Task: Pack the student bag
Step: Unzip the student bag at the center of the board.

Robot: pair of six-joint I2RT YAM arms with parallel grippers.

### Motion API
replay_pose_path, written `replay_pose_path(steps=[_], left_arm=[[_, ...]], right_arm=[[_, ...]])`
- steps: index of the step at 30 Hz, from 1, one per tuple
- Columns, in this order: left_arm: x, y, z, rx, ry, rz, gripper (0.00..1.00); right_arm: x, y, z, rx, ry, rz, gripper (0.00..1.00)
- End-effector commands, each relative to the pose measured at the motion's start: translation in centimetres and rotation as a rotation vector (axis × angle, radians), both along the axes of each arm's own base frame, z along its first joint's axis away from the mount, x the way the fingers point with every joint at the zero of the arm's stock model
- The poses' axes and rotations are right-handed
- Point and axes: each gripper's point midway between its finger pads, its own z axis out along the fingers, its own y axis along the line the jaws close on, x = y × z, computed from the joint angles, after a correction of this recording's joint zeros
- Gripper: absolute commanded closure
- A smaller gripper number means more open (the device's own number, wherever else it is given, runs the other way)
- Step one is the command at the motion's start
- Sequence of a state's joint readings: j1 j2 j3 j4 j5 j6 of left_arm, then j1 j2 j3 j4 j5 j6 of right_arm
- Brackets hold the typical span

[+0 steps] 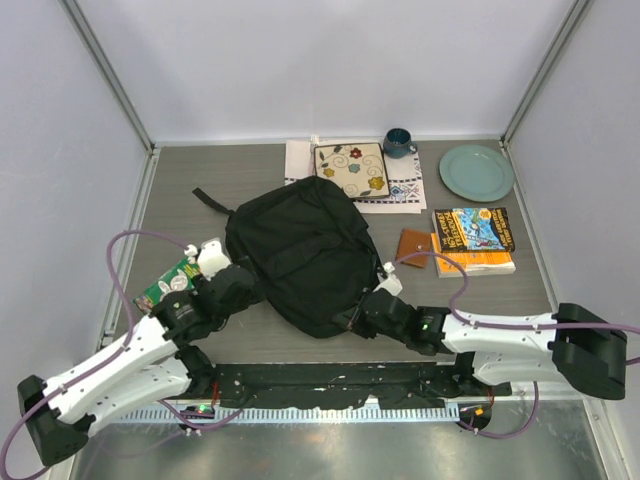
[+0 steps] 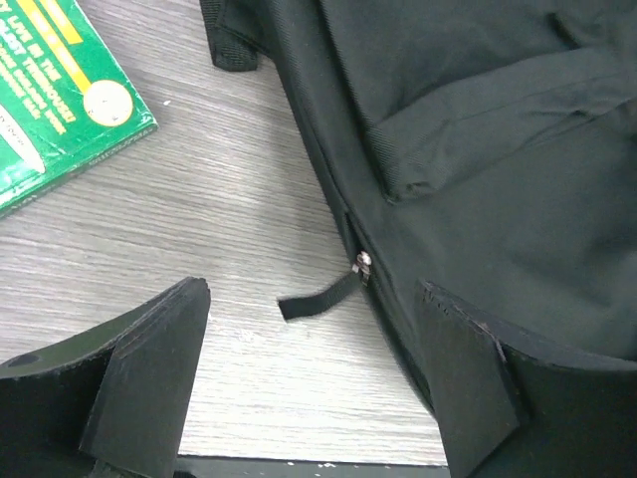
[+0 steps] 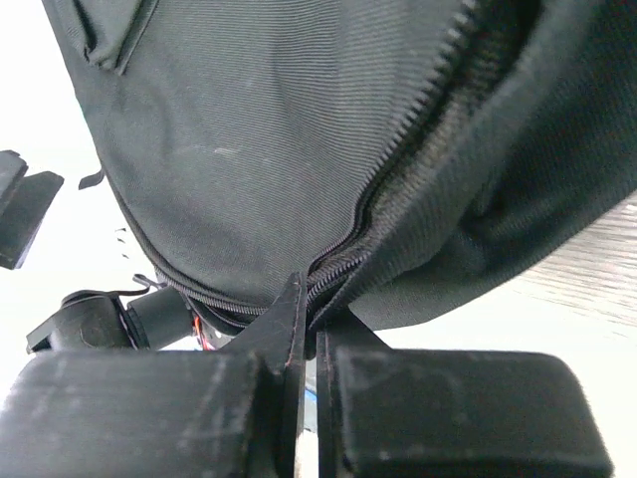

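- Top external view: large black soft fabric student bag [image 1: 300, 250] lies central on grey worktop [image 1: 200, 170].
- Left gripper [image 2: 311, 319] spread beside its zip pull [image 2: 323, 296]; green carton [image 2: 50, 100] nearby.
- Right gripper [image 3: 302, 309] closed at zip seam [image 3: 398, 189].

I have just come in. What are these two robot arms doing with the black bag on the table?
The student bag lies in the middle of the table. The right gripper is shut on its edge beside the zipper teeth. The left gripper stands open at the other side, the zipper pull between its fingers but not gripped. A green carton, comic books, a plate and a mug lie outside the bag.
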State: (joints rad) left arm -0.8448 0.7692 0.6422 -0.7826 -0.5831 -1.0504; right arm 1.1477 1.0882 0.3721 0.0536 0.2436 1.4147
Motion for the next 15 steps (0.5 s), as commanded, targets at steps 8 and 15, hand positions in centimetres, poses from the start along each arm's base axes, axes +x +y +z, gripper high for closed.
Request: replay_pose_path(steps=[8, 15], left_arm=[[-1.7, 2.5, 6.3, -0.096, -0.094, 0.026, 0.0], [-1.6, 2.0, 7.6, -0.082, -0.086, -0.001, 0.0]], right_arm=[[0.7, 4.7, 3.8, 0.098, -0.081, 0.071, 0.94], [0.4, 2.6, 6.0, -0.059, -0.206, 0.111, 0.3]])
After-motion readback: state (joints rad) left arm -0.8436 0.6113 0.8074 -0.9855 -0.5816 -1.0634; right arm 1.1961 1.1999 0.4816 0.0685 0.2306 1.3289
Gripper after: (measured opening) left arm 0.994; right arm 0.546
